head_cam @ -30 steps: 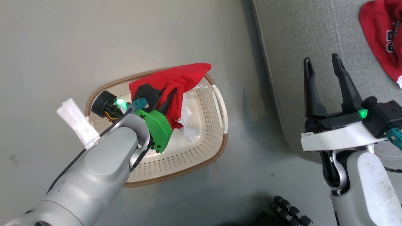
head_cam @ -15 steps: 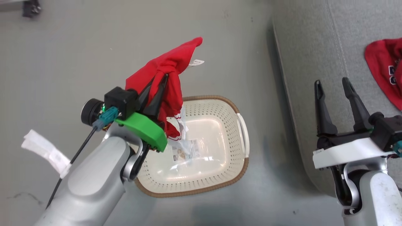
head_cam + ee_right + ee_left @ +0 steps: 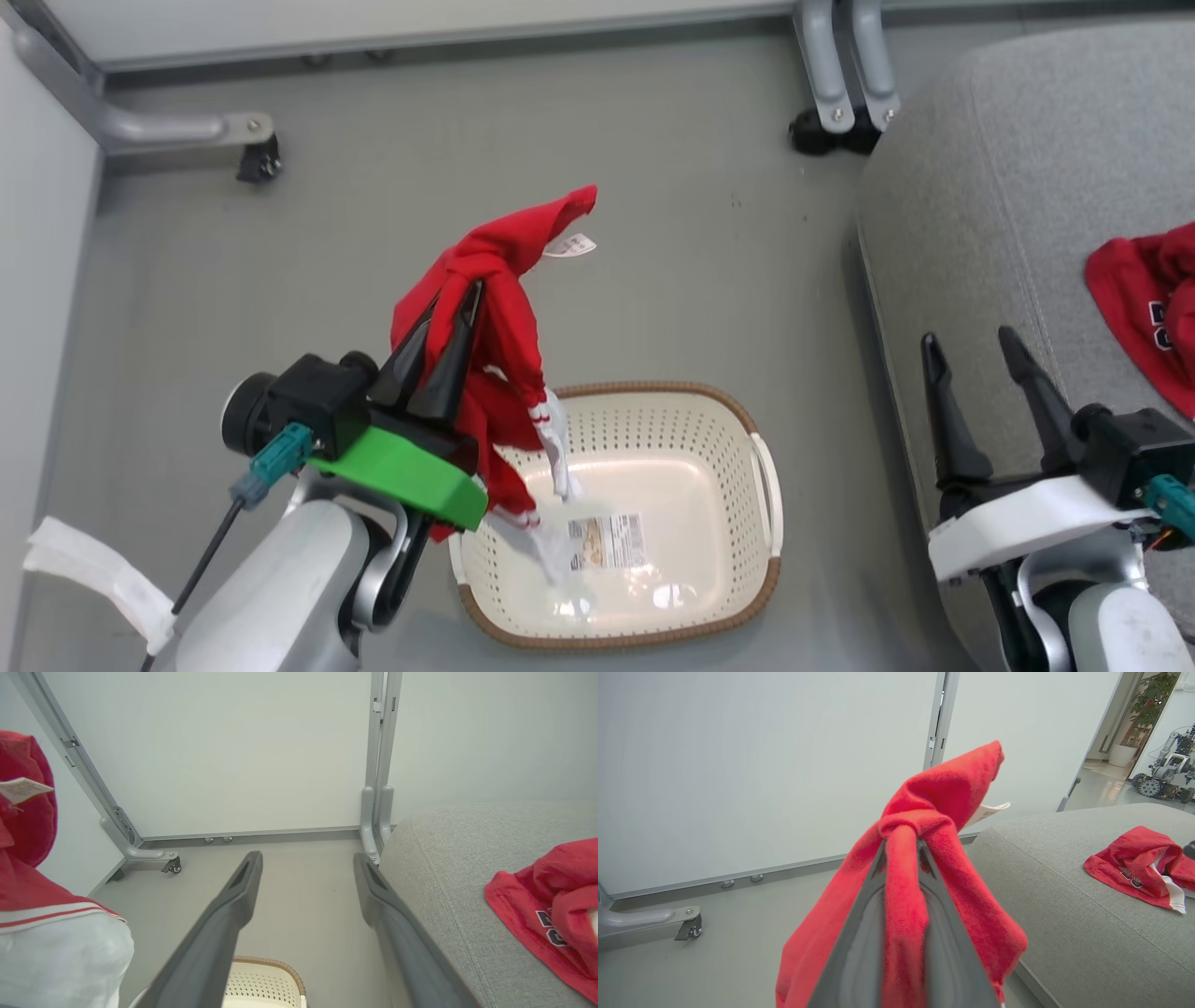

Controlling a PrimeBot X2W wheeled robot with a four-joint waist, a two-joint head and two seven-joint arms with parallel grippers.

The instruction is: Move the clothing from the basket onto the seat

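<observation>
Grey seat [image 3: 990, 187] at right. Cream basket [image 3: 672, 420] sits on the floor [image 3: 467, 140] left of the seat, apart from it. Left arm [image 3: 280, 588] bent up beside the basket's left edge. Left pincer [image 3: 459, 294] points up and away, clamped tight on a bunched red garment [image 3: 509, 327]. Cloth drapes over both fingers and its white striped cuff [image 3: 555, 439] hangs over the basket. Right arm [image 3: 1111, 635] low at the seat's near edge, right pincer [image 3: 967, 338] spread wide, gripping nothing. A second red garment [image 3: 1134, 285] lies on the seat, with dark blue lettering too folded to read. White tag [image 3: 569, 245] on held garment, barcode sticker [image 3: 607, 539] on basket bottom: print too small.
</observation>
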